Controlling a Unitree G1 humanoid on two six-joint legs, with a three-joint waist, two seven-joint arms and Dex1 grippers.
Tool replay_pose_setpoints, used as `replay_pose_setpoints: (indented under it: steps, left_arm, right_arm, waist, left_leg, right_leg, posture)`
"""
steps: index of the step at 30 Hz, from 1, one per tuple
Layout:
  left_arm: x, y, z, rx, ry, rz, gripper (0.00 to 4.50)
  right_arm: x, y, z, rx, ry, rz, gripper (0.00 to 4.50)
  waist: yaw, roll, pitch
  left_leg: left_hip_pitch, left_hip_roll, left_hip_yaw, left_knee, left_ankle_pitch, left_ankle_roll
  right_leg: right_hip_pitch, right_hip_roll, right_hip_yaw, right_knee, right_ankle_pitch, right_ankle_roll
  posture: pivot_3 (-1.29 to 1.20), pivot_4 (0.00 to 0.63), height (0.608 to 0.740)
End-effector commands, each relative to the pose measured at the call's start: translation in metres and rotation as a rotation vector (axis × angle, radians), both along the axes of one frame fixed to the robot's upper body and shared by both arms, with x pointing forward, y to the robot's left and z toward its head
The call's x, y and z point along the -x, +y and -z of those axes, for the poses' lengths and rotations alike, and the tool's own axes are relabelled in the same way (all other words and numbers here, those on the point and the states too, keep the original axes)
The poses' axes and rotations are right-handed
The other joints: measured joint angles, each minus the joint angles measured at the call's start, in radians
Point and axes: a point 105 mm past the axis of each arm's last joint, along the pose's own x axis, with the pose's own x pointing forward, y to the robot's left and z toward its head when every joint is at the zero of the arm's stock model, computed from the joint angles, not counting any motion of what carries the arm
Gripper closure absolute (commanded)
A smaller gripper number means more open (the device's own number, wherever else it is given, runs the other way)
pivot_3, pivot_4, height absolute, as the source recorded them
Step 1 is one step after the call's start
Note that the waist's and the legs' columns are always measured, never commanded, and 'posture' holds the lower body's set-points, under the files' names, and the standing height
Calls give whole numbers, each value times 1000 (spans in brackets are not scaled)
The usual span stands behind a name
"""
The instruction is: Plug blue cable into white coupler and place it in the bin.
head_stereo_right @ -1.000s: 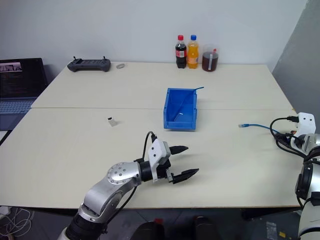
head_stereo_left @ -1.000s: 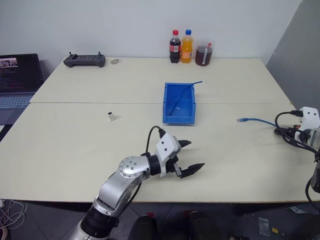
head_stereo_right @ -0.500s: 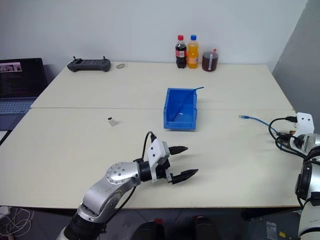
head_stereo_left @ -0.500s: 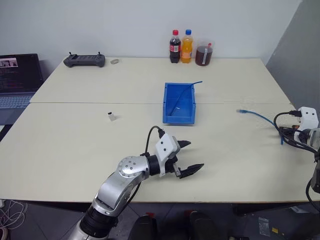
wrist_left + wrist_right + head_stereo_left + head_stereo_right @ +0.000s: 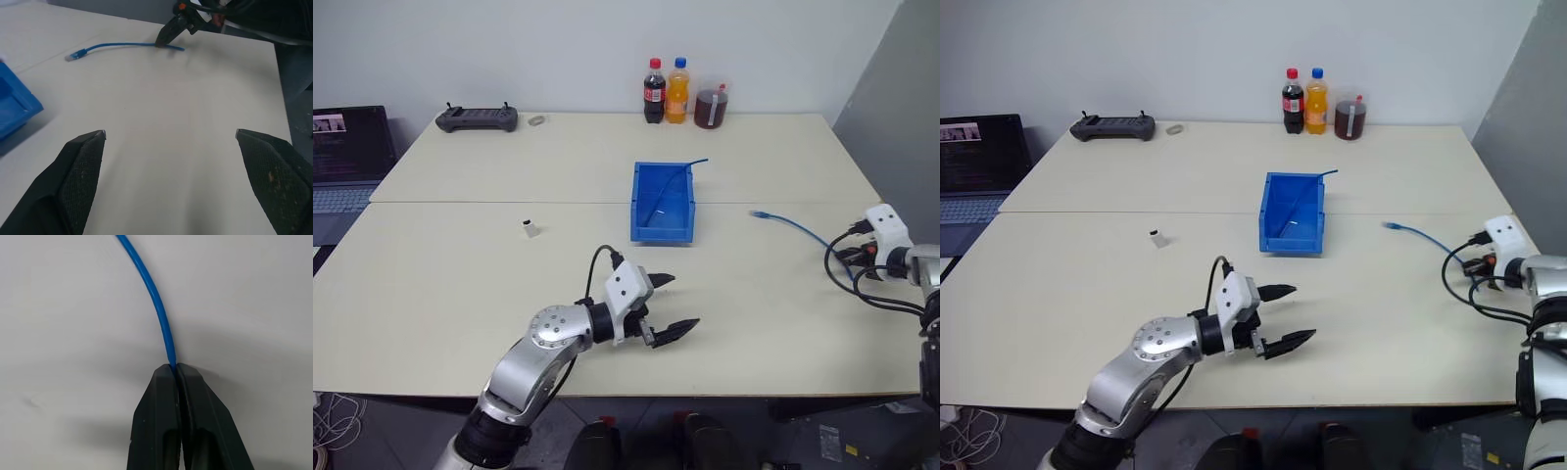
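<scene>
Since a second ago the right gripper (image 5: 176, 369) has pinched shut on the blue cable (image 5: 790, 226) and drawn it leftward across the table (image 5: 460, 284), so the clear plug end now lies nearer the bin (image 5: 662, 203) than it did, while the left gripper (image 5: 670, 305) has stayed spread wide over the near middle of the table, holding nothing. In the right wrist view the two black fingers (image 5: 161, 421) are pressed together with the thin cord coming out from between their tips and curving away over the pale tabletop. From the head views the cable runs from the right gripper at the right edge of the table up and left to its plug, which rests on the table to the right of the bin and apart from it. The white coupler (image 5: 530, 228) stands alone on the table to the left of the bin, well apart from both grippers. Another length of blue cord (image 5: 677, 178) hangs over the bin's far right corner into its inside.
</scene>
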Motion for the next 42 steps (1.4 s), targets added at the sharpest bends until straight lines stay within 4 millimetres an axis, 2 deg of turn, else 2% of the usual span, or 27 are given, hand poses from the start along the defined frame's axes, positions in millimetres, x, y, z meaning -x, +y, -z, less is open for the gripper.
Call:
replay_pose_setpoints:
  steps: [1,5,9,11,13,17,19,22,26,31,35,37,38,42]
  left_arm:
    - [8,19,-20,16,-73,-25,0]
    - [14,34,-26,15,-78,-81,0]
    - [24,42,-27,27,-58,-118,0]
    - [32,50,-19,29,-31,-187,0]
    - [35,60,-13,29,-45,-304,0]
    - [36,74,-10,67,-58,-522,0]
    - [45,77,-4,68,-32,-583,0]
    - [63,84,4,58,0,-670,0]
    - [86,92,17,58,64,-780,0]
    - [102,102,34,20,85,-837,0]
    - [108,107,43,27,93,-888,0]
    - [109,106,44,43,93,-903,0]
    - [109,106,45,42,86,-913,0]
    - [104,110,46,27,54,-935,0]
  right_arm:
    - [14,14,-50,-17,-101,-92,4476]
    - [37,32,-73,-84,-101,-180,4476]
    - [45,60,-99,-225,-131,-268,4476]
    - [51,95,-105,-343,-107,-389,4476]
    - [55,134,-99,-449,-70,-497,4476]
    - [46,182,-77,-518,-31,-542,4476]
    - [45,209,-65,-533,-11,-589,4476]
    - [43,244,-52,-561,15,-628,4476]
    - [37,276,-34,-553,48,-651,4476]
    - [34,294,-13,-518,89,-665,4476]
    - [36,292,14,-458,161,-659,4476]
    - [37,287,27,-417,182,-657,4030]
    - [37,285,32,-406,189,-647,3976]
    - [37,279,41,-387,196,-634,3038]
  waist:
    - [4,1,0]
    - [11,0,0]
    - [3,0,1]
    - [-2,0,1]
    - [-14,-1,0]
    - [-14,-3,0]
    - [-7,-4,0]
    - [1,-4,0]
    - [4,-6,0]
    - [-1,-8,0]
    - [-2,-8,0]
    - [-2,-9,0]
    - [-2,-9,0]
    - [-4,-9,0]
  left_leg:
    - [-1,0,0,0,0,0]
    - [-1,-1,-2,0,0,1]
    - [-1,-1,-1,1,0,1]
    - [0,0,-1,1,-1,1]
    - [1,1,-1,-1,-1,1]
    - [0,1,-5,-1,-1,1]
    - [0,0,-4,-1,-1,1]
    - [-2,-1,-4,-1,-1,1]
    - [-2,-1,-3,0,-1,1]
    - [0,0,-3,-1,-1,1]
    - [-1,0,-3,-1,-1,1]
    - [-1,0,-2,-1,-1,1]
    - [-1,0,-2,-1,-1,1]
    - [0,0,-2,-1,-1,1]
  right_leg:
    - [-1,0,0,0,0,0]
    - [0,-1,-2,-1,0,0]
    - [0,-1,-2,-1,0,1]
    - [1,-1,-1,-1,0,1]
    - [0,1,0,-1,0,1]
    - [0,2,-2,0,0,0]
    - [-1,1,-1,0,0,0]
    - [-1,0,-1,-1,0,1]
    - [-1,-1,-1,-2,0,1]
    - [-1,0,-2,-2,-1,-1]
    - [-1,0,-2,-2,-1,-1]
    - [-2,0,-2,-2,-1,-1]
    - [-2,0,-1,-2,-1,-1]
    - [-2,0,-1,-2,-1,-1]
  posture:
    - [0,150,740]
    - [0,150,740]
    - [0,150,740]
    - [0,150,740]
    - [0,150,740]
    - [0,150,740]
    - [0,150,740]
    - [0,150,740]
    - [0,150,740]
    - [0,150,740]
    - [0,150,740]
    - [0,150,740]
    - [0,150,740]
    - [0,150,740]
